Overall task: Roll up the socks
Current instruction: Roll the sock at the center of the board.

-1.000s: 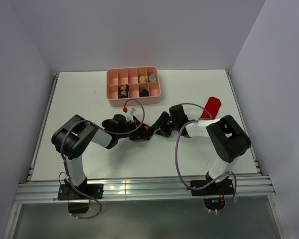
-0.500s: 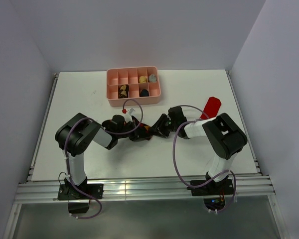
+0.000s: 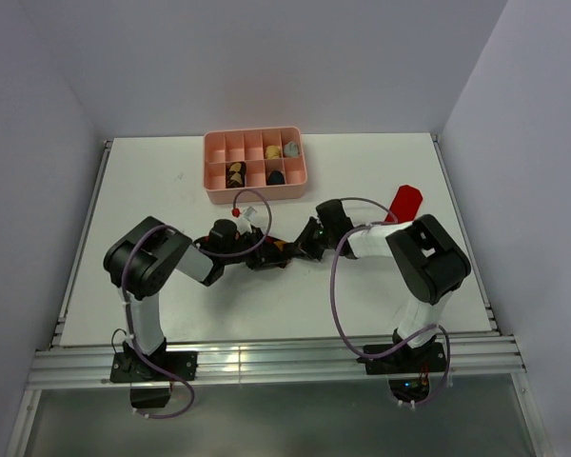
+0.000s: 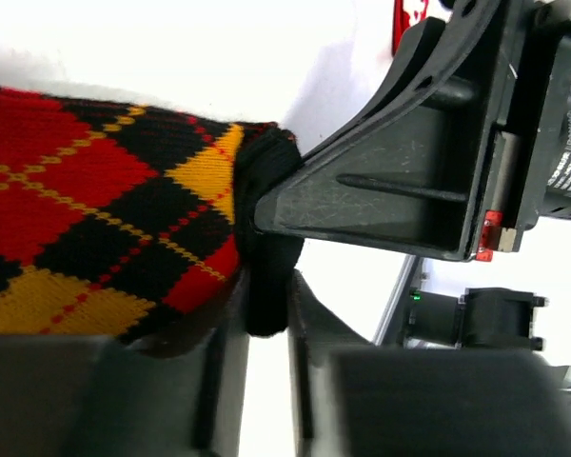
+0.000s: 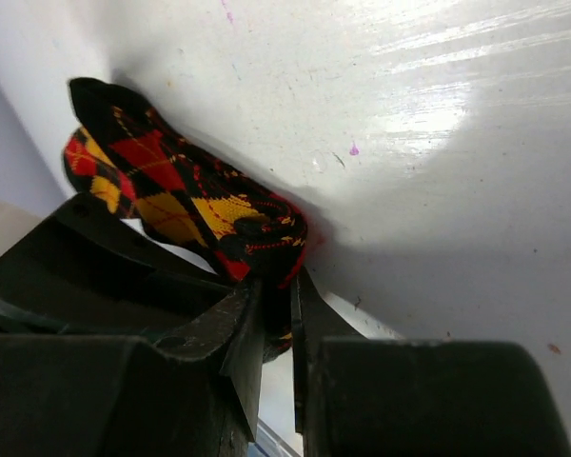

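Observation:
A sock [image 3: 280, 248], black with red and yellow argyle diamonds, lies bunched at the middle of the table between both grippers. My left gripper [image 3: 264, 255] comes from the left. In the left wrist view the sock [image 4: 86, 219] ends in a black cuff that fills the narrow gap of my left gripper [image 4: 266, 305]. My right gripper [image 3: 305, 248] meets it from the right. The right wrist view shows my right gripper [image 5: 276, 295] shut on a rolled edge of the sock [image 5: 190, 200]. A red sock [image 3: 403, 203] with a white pattern lies flat at the right.
A pink compartment tray [image 3: 257, 196] stands at the back, just behind the grippers, with small rolled bundles in several cells. White walls close in the table on the left, back and right. The arm bases sit on a metal rail at the near edge.
My right gripper has closed on the argyle sock's edge and shifted slightly left and back. My left gripper stays in place, its jaws a little wider around the cuff.

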`<control>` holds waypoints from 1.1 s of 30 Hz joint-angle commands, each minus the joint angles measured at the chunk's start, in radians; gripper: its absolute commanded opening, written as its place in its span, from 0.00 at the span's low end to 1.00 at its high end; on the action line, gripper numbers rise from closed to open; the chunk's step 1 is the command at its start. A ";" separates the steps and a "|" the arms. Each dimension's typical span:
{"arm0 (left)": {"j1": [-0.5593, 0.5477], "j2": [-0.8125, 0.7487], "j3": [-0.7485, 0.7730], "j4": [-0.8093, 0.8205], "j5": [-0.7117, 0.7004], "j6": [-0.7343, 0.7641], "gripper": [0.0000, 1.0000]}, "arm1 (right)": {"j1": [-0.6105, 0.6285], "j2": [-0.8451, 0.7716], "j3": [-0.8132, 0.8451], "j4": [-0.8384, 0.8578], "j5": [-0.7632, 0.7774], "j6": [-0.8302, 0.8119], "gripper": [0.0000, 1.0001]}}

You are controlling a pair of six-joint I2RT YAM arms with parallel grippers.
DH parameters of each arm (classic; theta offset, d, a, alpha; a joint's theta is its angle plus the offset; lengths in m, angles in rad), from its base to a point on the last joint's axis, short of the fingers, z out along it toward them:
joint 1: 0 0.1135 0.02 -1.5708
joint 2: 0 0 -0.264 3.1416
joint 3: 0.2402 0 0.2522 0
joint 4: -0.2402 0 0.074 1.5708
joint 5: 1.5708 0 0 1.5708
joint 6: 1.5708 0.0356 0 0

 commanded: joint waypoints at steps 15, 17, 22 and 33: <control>-0.347 -0.355 0.150 -0.551 -0.896 0.664 0.61 | 0.010 -0.028 0.242 -0.510 0.175 -0.112 0.00; -0.404 -0.321 0.165 -0.545 -0.957 0.729 0.61 | 0.012 -0.028 0.242 -0.515 0.174 -0.114 0.00; -0.516 -0.229 0.240 -0.564 -1.075 0.850 0.61 | 0.010 -0.030 0.245 -0.524 0.172 -0.115 0.00; -0.570 -0.088 0.337 -0.652 -1.188 0.902 0.57 | 0.010 -0.025 0.249 -0.521 0.162 -0.112 0.00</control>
